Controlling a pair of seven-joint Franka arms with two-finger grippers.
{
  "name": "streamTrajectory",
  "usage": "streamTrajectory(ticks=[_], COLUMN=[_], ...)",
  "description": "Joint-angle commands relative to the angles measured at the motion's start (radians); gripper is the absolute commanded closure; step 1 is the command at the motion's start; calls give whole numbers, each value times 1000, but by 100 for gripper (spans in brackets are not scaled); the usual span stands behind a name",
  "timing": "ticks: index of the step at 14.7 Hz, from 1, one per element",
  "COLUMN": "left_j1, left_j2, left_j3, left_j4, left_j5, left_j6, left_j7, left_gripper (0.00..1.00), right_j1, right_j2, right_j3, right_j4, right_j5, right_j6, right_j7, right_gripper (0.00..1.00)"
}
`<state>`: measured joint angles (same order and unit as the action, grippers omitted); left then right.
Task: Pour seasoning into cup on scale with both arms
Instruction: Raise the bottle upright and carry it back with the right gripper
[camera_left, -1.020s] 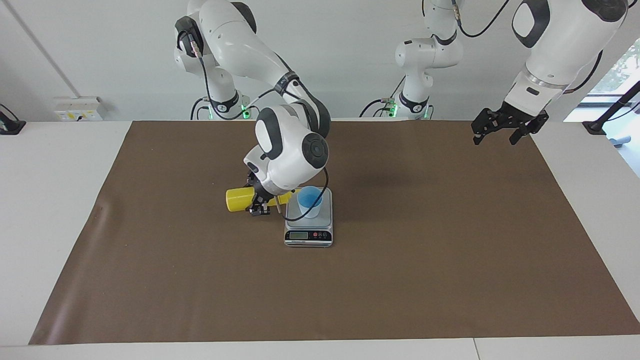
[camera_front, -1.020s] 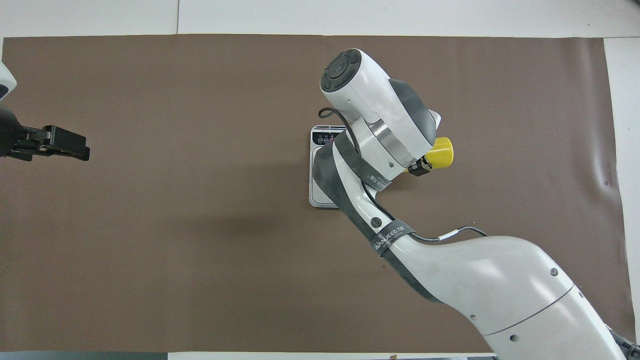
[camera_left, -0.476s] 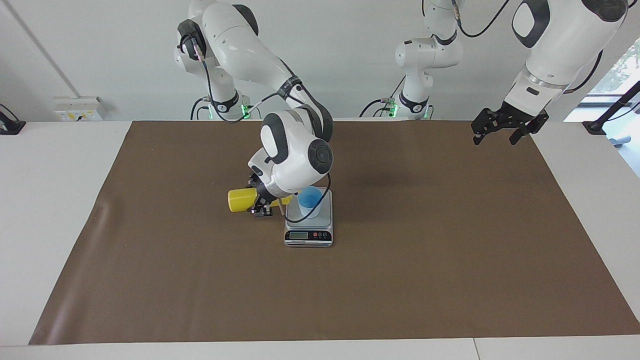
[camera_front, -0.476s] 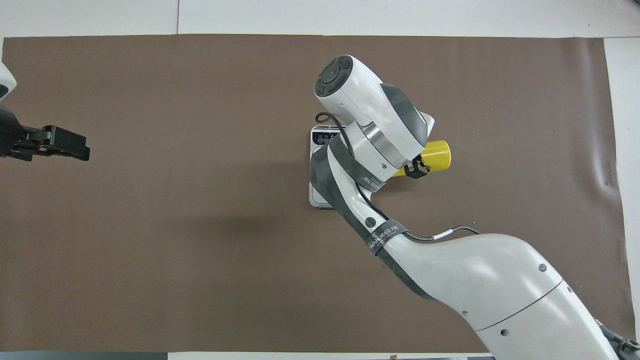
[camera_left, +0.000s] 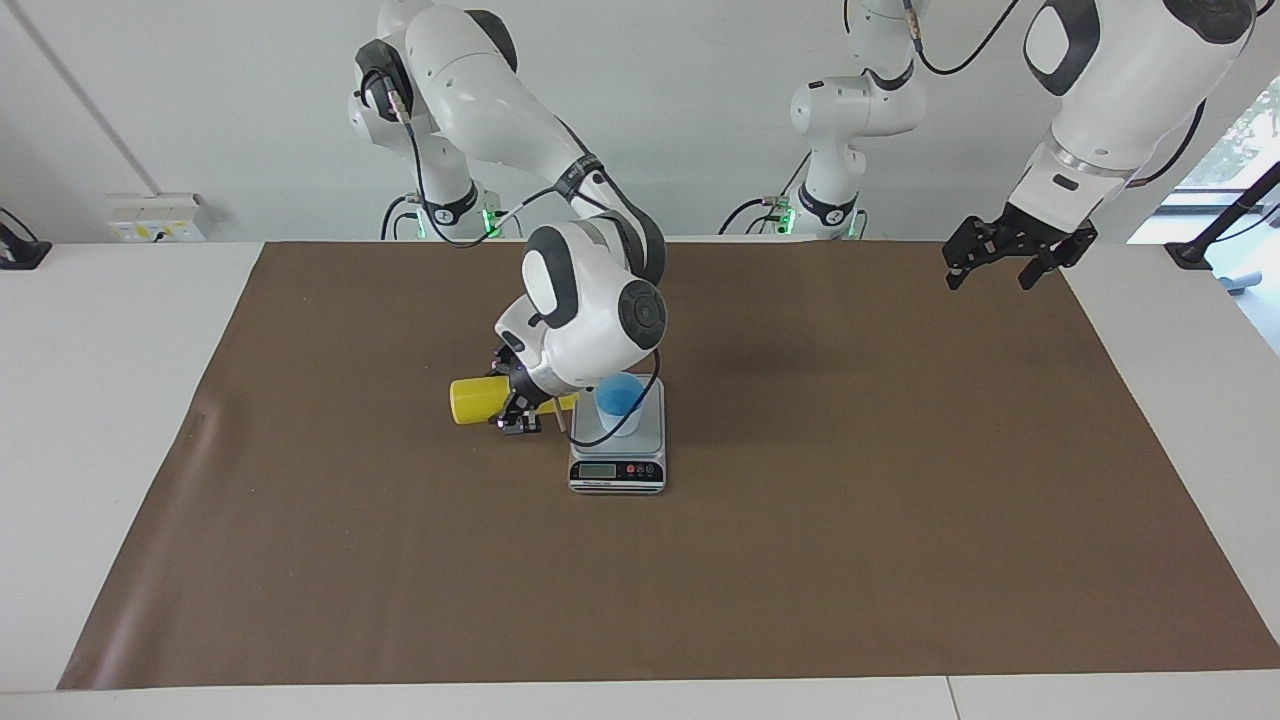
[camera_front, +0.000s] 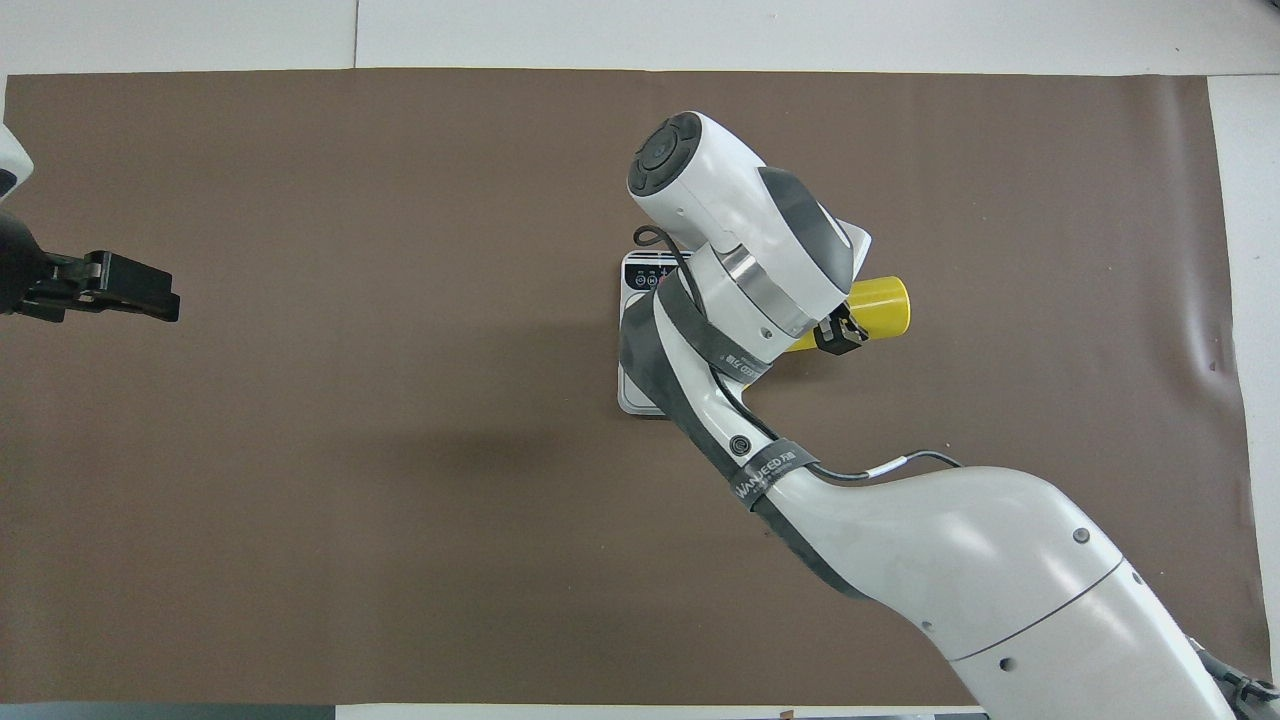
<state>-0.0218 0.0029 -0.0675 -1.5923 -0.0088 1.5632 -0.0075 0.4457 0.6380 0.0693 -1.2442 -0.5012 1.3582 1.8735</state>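
Facing view: the yellow seasoning bottle (camera_left: 478, 400) is held on its side, pinched by the right gripper (camera_left: 518, 408), with its nozzle end aimed toward the cup (camera_left: 619, 402); the nozzle tip is hidden by the wrist. The small light-blue cup, bluer inside, is seen upright on the scale (camera_left: 618, 452), a flat silver unit with a black display strip. The left gripper (camera_left: 1008, 262) is held spread over the brown mat (camera_left: 900, 520) at the left arm's end, waiting.

Overhead view: the bottle's flat base (camera_front: 884, 305) is seen protruding from the right gripper (camera_front: 838, 335), apparently just beside the scale (camera_front: 642, 330). The cup is covered by the arm.
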Motion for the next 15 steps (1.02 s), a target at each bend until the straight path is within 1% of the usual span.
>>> streamTrajectory(ticks=[1,3,10,13,14,15], left_j1=[10,10,10,10,10,10], left_j2=[-24,-24,-24,-24,-24,-24], left_j3=[-2,-2,-2,-2,-2,-2], left_j4=[-21,-23,-23,-23,-23,-23], left_j5=[-17,-17,-17,-17,-17,-17], left_j6=[-3,-3,-3,-3,-3,-3], left_j7=[15,15,17,15,15,15], left_gripper=[0,0,0,0,0,0], right_j1=[-4,-4,-5,-51,-70,-100], right_j2=[29,54,46,8,-21,-61], right_j3=[21,21,21,29,29,27], right_j4=[80,140,140,140,134,117], right_j5=[-37,-36,-24,39,76,146], right_j6=[-50,-77,-108,-110,-104,-99], right_j7=[-22,-30,-63,-88,-120,-144], right_gripper=[100,100,100,100,100,100])
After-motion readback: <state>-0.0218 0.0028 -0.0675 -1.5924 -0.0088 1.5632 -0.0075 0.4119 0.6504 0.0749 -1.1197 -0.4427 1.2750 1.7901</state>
